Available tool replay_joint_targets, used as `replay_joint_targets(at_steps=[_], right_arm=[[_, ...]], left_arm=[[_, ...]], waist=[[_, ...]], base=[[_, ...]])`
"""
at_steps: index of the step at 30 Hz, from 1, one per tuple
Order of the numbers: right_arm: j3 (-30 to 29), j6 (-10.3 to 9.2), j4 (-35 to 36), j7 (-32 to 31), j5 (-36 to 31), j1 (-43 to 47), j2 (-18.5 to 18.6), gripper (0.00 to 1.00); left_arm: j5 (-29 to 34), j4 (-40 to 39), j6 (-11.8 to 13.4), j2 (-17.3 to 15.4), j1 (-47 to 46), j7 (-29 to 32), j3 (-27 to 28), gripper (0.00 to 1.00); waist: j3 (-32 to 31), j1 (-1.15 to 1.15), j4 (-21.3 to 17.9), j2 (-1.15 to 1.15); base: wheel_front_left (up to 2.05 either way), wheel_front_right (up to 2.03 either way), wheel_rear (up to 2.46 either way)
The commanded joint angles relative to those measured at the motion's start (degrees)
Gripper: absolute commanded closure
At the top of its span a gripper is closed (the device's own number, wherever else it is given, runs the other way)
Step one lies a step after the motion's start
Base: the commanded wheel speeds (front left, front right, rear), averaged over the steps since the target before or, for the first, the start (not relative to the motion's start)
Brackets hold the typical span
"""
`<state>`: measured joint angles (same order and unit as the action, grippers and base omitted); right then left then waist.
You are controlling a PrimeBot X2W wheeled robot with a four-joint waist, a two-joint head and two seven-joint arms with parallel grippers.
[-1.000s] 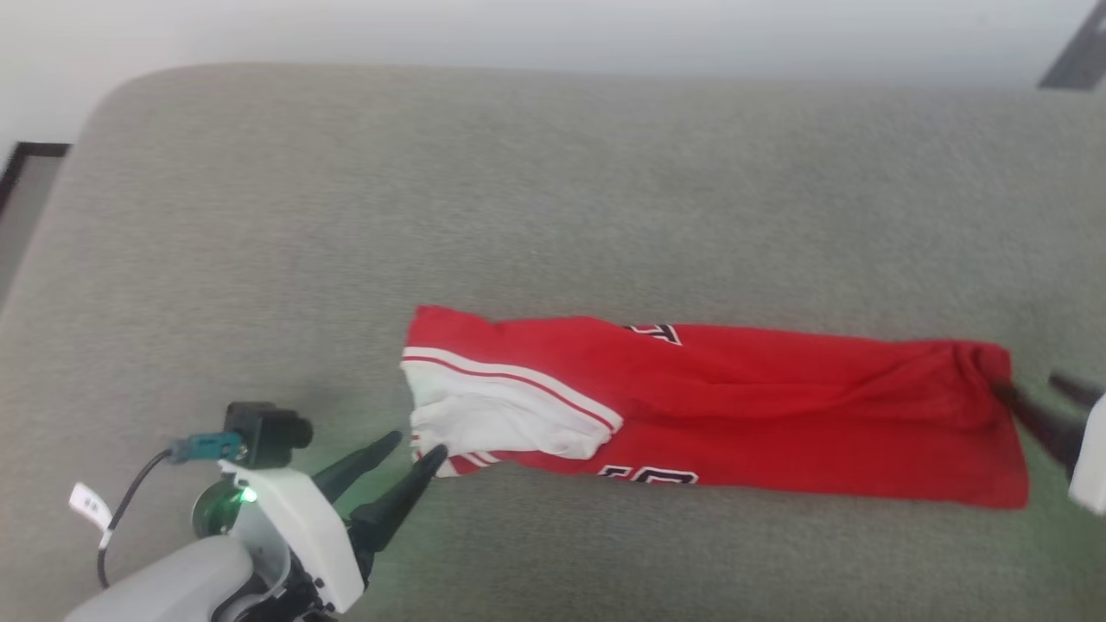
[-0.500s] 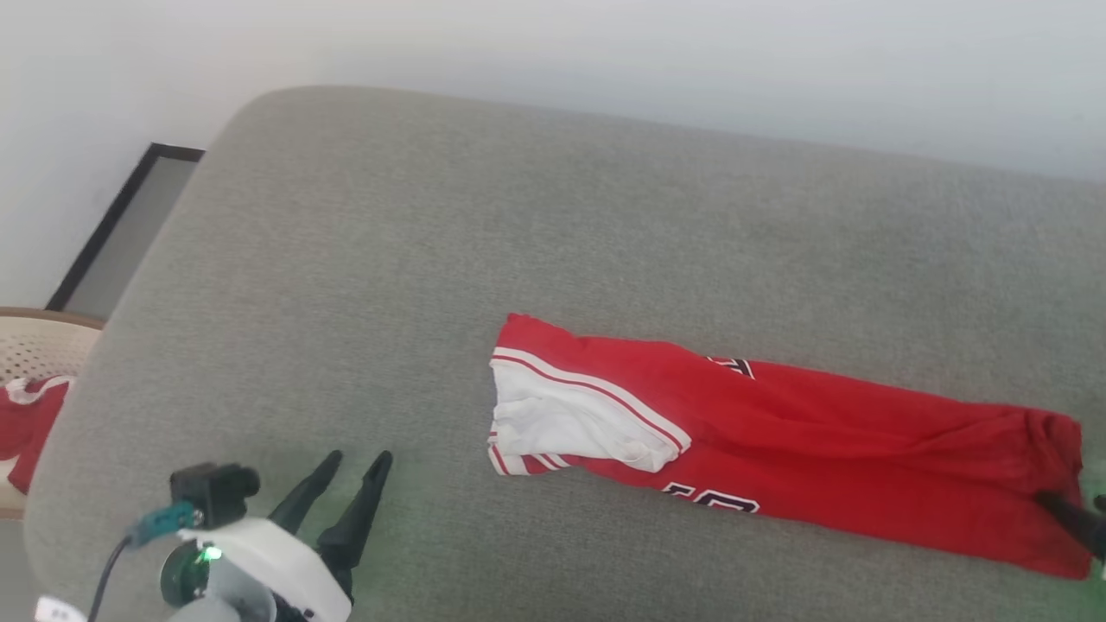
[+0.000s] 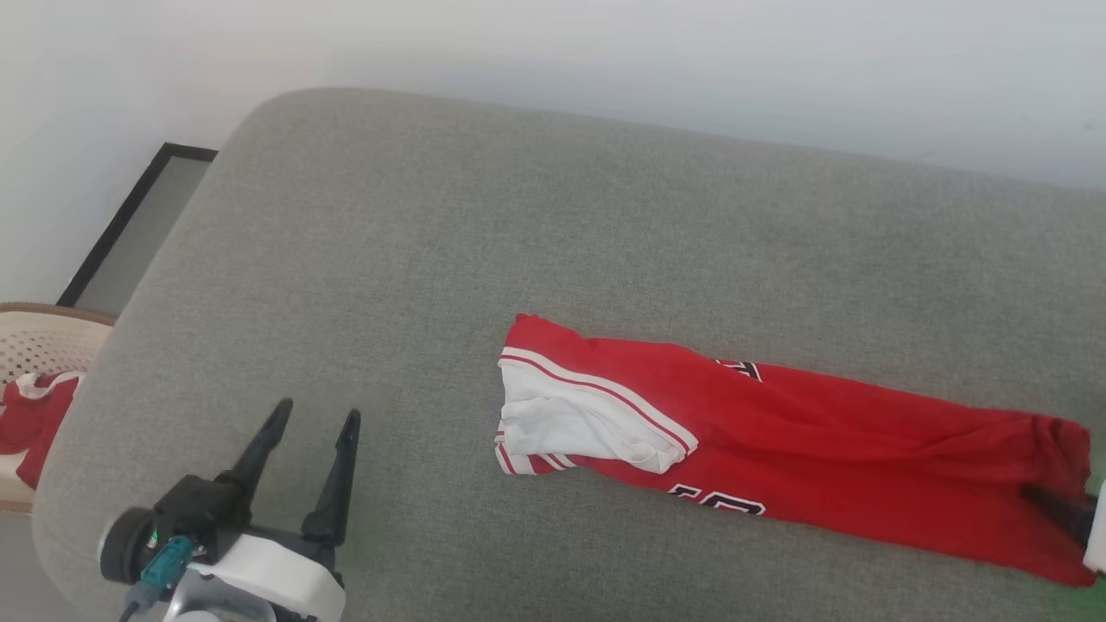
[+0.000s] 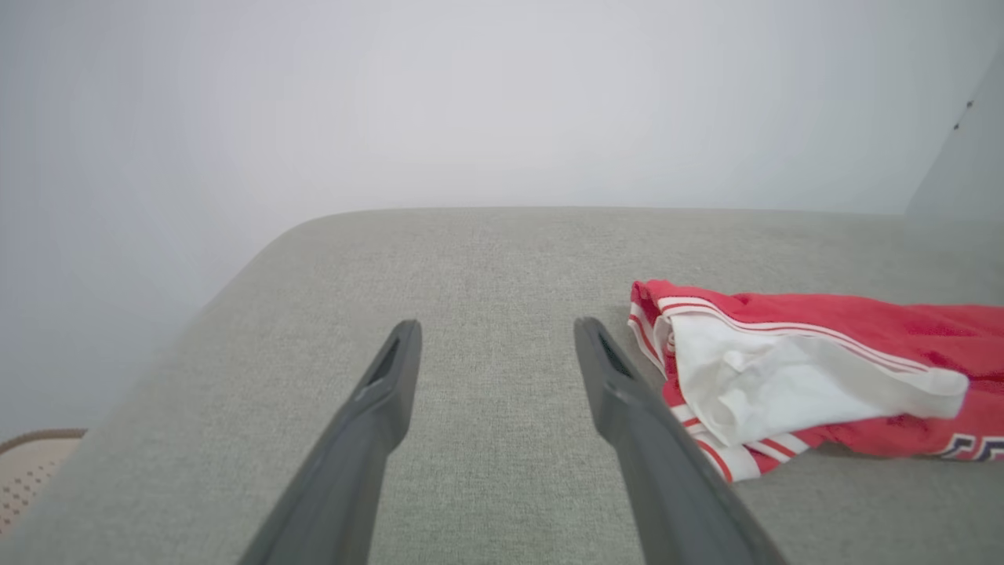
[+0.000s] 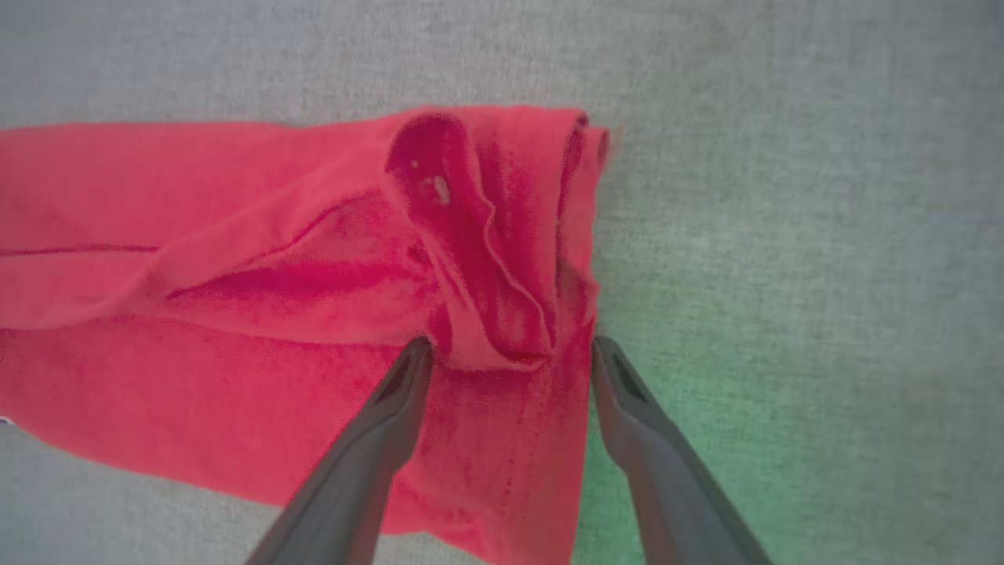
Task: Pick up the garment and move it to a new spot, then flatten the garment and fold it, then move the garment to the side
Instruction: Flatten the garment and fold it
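Two grippers, both open. Left gripper [image 3: 317,411] sits at lower left of the head view, fingers spread and pointing up the frame over bare grey cushion [image 3: 432,216], holding nothing and well apart from the garment [image 3: 821,449]. In the left wrist view the garment's white-sleeve end lies just right of the right-hand finger, not touching it.

Garment is a long, narrow red strip on the cushion, running from frame centre to the lower right edge of the head view. White sleeve with red-white striped trim is at its left end; bits of black, white-outlined lettering show along both long edges.

Right gripper [image 5: 511,345] is at the garment's far right end. In the right wrist view its fingers stand wide apart, tips either side of a bunched red fold, one finger over cloth and the other at the cloth's edge. Cannot tell if the tips touch the fabric.

Beige perforated basket [image 3: 43,345] with a red-and-white cloth [image 3: 30,415] shows at the left edge. Pale wall [image 3: 605,52] across the top.
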<state>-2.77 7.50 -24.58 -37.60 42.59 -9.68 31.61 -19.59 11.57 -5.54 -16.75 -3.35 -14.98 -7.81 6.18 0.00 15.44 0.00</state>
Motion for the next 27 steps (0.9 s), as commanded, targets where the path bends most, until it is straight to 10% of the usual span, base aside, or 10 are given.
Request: replay_joint_targets(at_steps=[1,10,11,12,14,27], right_arm=[[-0.94,-0.04,-0.26,0.04,-0.96,-1.13,-0.31,0.00],[-4.05,-0.03,-3.17,-2.84,-4.97,-4.62,-3.76,0.00],[-3.83,-0.03,-3.54,-3.48,-5.40,-4.88,-4.54,0.09],[-3.58,-0.03,-3.96,-4.03,-5.84,-5.25,-5.27,0.51],[-3.29,-0.02,-5.12,-5.04,-6.93,-5.96,-6.61,0.99],[-5.25,-0.14,-5.09,-3.80,-8.20,-9.79,-6.65,1.00]], left_arm=[[3.07,-1.63,-0.05,0.79,0.82,-0.26,1.45,0.00],[8.95,-2.83,-1.59,5.09,1.27,-0.25,6.04,0.00],[9.32,-2.68,-1.75,5.25,0.90,-0.25,6.26,0.00],[9.62,-2.52,-1.82,5.49,0.53,-0.25,6.46,0.00],[9.70,-1.94,-1.85,5.92,0.13,-0.25,6.69,0.00],[8.68,-2.47,-1.94,5.03,-0.15,-0.26,6.60,0.00]], waist=[[0.49,0.00,-0.11,0.00],[2.21,0.00,-0.30,0.00],[2.52,0.00,-0.34,0.00],[2.80,0.00,-0.42,0.00],[3.29,0.00,-0.49,0.00],[5.18,0.00,-3.25,0.00]], base=[[0.00,0.00,0.00],[0.00,0.00,0.00],[0.00,0.00,0.00],[0.00,0.00,0.00],[0.00,0.00,0.00],[0.00,0.00,0.00]])
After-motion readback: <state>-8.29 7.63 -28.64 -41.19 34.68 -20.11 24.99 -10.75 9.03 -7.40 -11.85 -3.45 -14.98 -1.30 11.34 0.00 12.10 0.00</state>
